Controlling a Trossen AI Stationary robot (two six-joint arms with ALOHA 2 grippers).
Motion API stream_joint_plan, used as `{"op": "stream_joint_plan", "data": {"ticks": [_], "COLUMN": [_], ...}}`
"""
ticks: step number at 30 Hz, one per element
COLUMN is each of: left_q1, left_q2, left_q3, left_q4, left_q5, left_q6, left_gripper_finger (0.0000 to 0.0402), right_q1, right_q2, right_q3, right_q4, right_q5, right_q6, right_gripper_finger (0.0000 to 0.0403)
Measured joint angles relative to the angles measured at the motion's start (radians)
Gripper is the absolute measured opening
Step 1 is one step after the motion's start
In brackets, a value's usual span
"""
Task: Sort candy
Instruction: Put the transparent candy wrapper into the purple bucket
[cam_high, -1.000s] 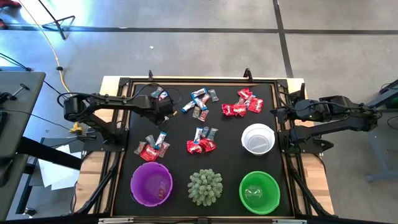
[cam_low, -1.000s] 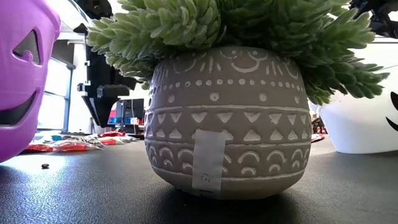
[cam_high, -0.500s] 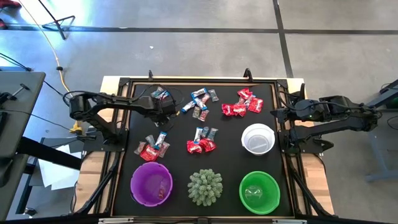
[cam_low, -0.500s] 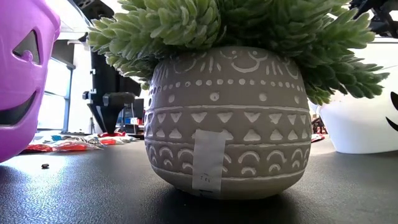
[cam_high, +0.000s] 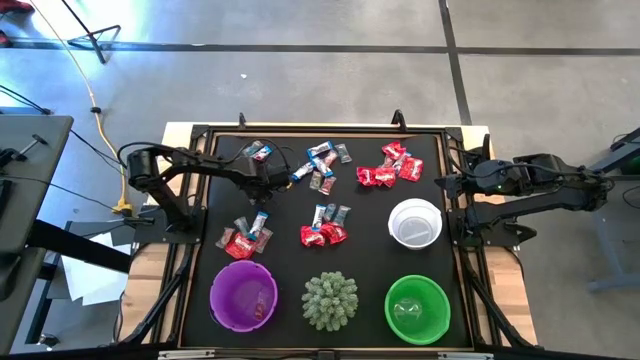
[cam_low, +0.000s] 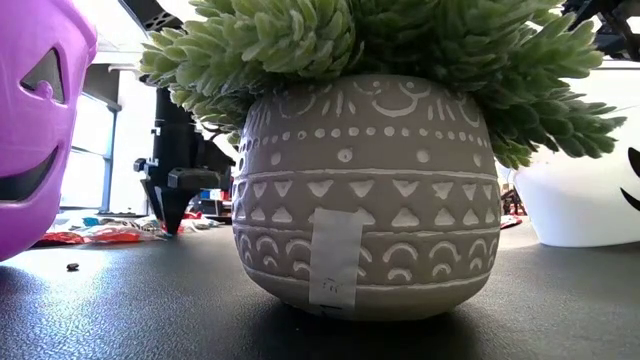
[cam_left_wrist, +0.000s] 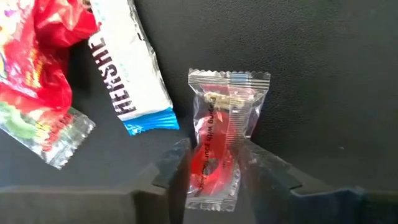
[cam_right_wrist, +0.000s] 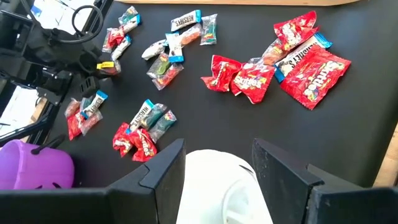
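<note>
**Operator:** At the far left of the desk (cam_high: 200, 300), what has changed?

**Technician:** Over the last second the left gripper (cam_left_wrist: 214, 165) has come down toward the candy at the left of the black mat. Its fingers (cam_left_wrist: 171, 168) now straddle a clear-wrapped red candy (cam_left_wrist: 224, 124), one on either side, parted and not yet closed on it. A blue-and-white bar (cam_left_wrist: 127, 74) lies just beside. Judgement: the pick step is set up; closing the fingers is the likely next action.

**Operator:** And further right?

**Technician:** Remaining candy (cam_high: 322, 232) lies in loose groups across the mat, unsorted. The purple bowl (cam_high: 243, 297), spiky plant (cam_high: 330, 300) and green bowl stand along the near side, with the white bowl further in. The right gripper (cam_right_wrist: 214, 155) waits at the right edge, fingers open, holding nothing.

**Operator:** Surface and room?

**Technician:** A black mat covers the desk; grey concrete floor with dark lines surrounds it.
</note>
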Motion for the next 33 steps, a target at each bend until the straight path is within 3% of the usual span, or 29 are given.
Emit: {"op": "stream_joint_plan", "data": {"ticks": [7,17,24,29,33], "left_q1": [-0.002,-0.050,-0.226,-0.398,-0.552], "left_q2": [-0.079,-0.244,-0.366,-0.390,-0.367], "left_q3": [0.037,0.186,0.388,0.540,0.594], "left_q4": [-0.060,-0.383,-0.478,-0.479,-0.478], "left_q5": [0.058,0.105,0.262,0.269,0.271], "left_q6": [-0.065,-0.215,-0.364,-0.598,-0.801], "left_gripper_finger": [0.0014,0.0004,0.0005,0.0003,0.0003], "right_q1": [0.000,0.000,0.000,0.000,0.000], "right_q2": [0.000,0.000,0.000,0.000,0.000], "right_q3": [0.000,0.000,0.000,0.000,0.000], "right_q4": [0.000,0.000,-0.005,-0.010,-0.012], "right_q5": [0.000,0.001,-0.003,-0.028,-0.041], "right_q6": [-0.001,-0.050,-0.107,-0.147,-0.168], "right_gripper_finger": [0.0183,0.0183,0.0183,0.0183,0.0183]}}
